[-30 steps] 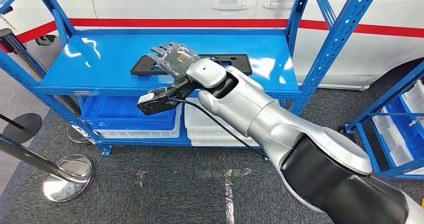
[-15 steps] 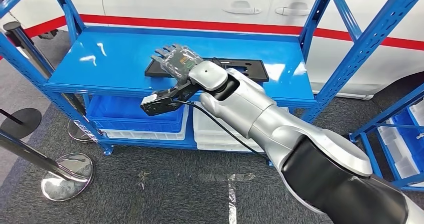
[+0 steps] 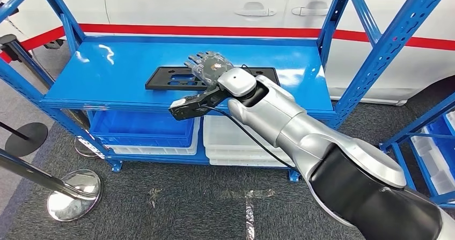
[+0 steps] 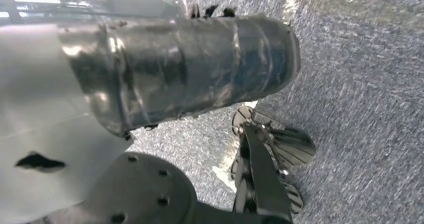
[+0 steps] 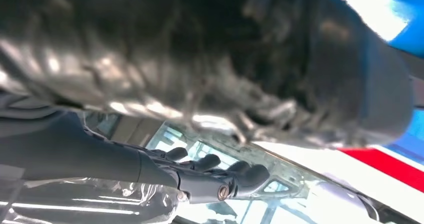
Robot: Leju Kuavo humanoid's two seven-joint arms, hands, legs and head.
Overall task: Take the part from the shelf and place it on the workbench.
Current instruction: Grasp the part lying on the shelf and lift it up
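Now your right hand (image 3: 208, 66), fingers spread and holding nothing, hovers mid-frame over the black part (image 3: 171, 78) on the shelf (image 3: 107, 73); lower and grip next.

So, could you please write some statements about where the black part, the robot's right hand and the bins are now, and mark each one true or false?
1. The black part lies flat on the shelf's blue top. True.
2. The right hand is above the part, fingers spread. True.
3. The part is already lifted off the shelf. False: it rests on the shelf top.
4. Blue and white bins sit on the shelf's lower level. True.
5. The shelf frame is red. False: the frame is blue.
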